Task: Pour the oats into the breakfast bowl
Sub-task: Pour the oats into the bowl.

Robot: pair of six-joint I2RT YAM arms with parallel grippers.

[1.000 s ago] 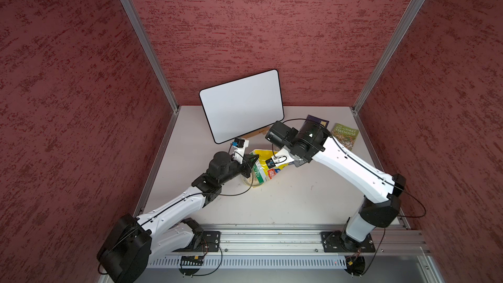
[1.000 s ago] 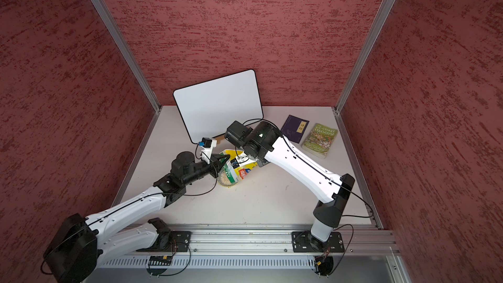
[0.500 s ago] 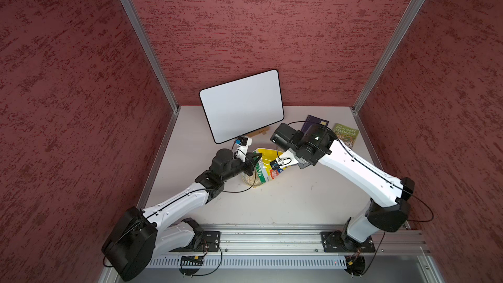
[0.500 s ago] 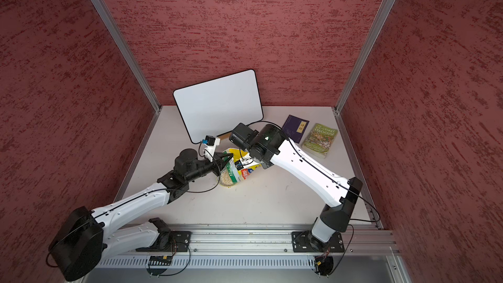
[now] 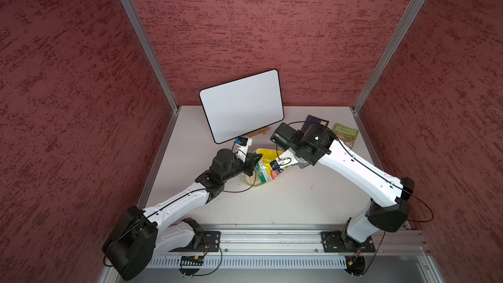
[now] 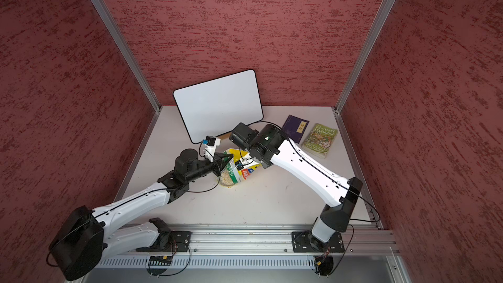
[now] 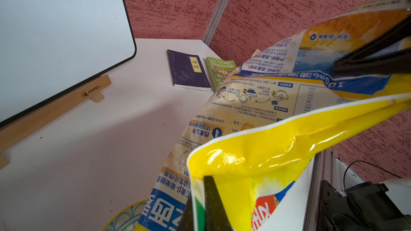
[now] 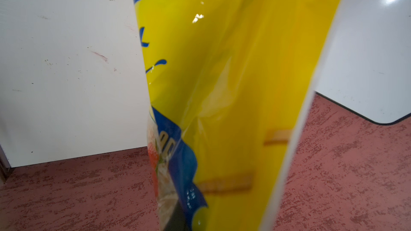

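Your left tool (image 7: 200,214) and right tool (image 7: 342,65) both clamp the oats bag (image 5: 268,159) mid-table. Its long axis slants from 2 o'clock down to 8, mouth over the breakfast bowl (image 5: 245,182), which holds oats (image 5: 250,178).

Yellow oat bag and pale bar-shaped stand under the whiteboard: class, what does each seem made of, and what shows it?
The yellow oat bag: probably thin plastic film, glossy; it crumples and throws bright highlights. The pale bar-shaped stand under the whiteboard: apparently unpainted light wood, matte, with faint grain and a stamped logo.
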